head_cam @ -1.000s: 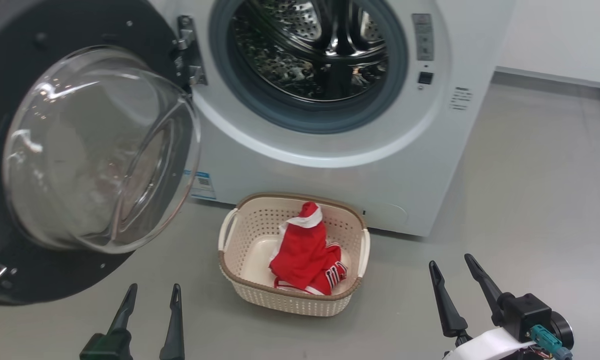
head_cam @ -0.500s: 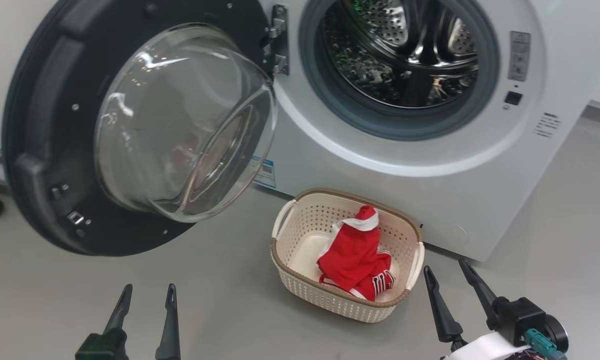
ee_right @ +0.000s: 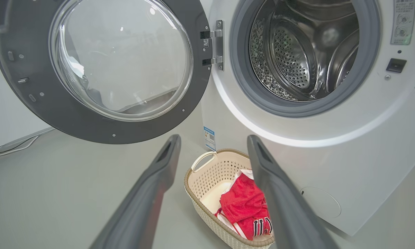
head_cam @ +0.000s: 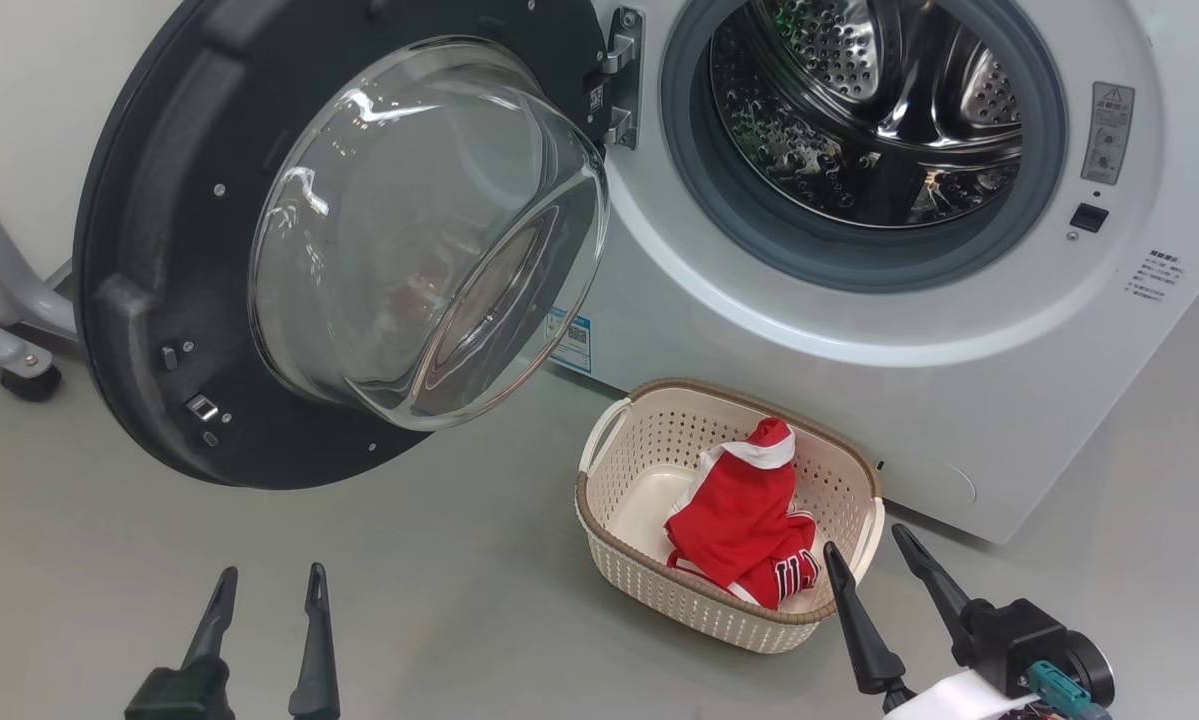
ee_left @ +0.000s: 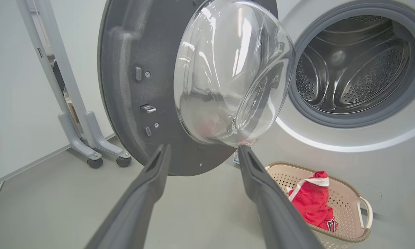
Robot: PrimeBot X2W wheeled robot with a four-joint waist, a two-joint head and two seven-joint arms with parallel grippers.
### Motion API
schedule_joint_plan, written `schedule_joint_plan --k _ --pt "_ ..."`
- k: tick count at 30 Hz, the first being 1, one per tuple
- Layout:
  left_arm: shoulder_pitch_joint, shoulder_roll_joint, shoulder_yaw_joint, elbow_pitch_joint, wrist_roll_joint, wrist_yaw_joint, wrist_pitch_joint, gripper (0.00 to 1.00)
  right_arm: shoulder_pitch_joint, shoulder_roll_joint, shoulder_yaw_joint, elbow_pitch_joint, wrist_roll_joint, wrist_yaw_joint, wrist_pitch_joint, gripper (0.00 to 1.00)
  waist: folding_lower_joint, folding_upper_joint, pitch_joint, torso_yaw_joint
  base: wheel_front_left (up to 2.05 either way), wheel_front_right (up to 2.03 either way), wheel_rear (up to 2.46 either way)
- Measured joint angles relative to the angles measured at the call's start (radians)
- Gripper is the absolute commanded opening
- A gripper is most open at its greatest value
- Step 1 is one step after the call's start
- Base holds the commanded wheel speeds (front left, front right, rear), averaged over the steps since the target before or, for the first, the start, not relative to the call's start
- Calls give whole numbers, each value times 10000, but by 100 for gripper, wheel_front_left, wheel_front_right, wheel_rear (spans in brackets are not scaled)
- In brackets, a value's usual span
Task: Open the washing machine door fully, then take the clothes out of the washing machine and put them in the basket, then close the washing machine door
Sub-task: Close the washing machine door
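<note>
Left tool [head_cam: 271, 572], right tool [head_cam: 865, 540]: both wide open, empty, touching nothing.

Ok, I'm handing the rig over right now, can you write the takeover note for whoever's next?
Left gripper: open, empty, short of the washing machine door.
Right gripper: open, empty, near the basket.
Door: swung wide to the left.
Clothes: in the basket, on the floor before the washing machine.
Drum: no clothes visible inside.
Done: door opened, clothes moved.
Left: close the door.
</note>
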Motion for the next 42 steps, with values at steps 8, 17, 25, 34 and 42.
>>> schedule_joint_plan --k 8,17,25,34,42 --pt "0 0 -10 -10 -17 0 0 100 -3 2 25 27 0 0 0 100 0 0 36 1 0 0 0" --pt "0 -4 -100 -31 -188 2 0 0 -12 2 23 38 2 0 0 100 1 0 86 3 0 0 0" --pt "-1 -4 -318 -293 -704 -249 -46 0 -43 4 25 44 4 0 0 100 1 0 99 2 0 0 0" --pt "-36 -6 -723 -1072 -4915 -1045 -230 0 -64 -8 25 44 4 -2 0 100 1 0 153 14 0 0 0" --pt "-77 -6 -788 -1977 -9290 -1695 -688 0 -119 -35 27 -10 2 -2 84 100 1 0 285 12 0 0 0"
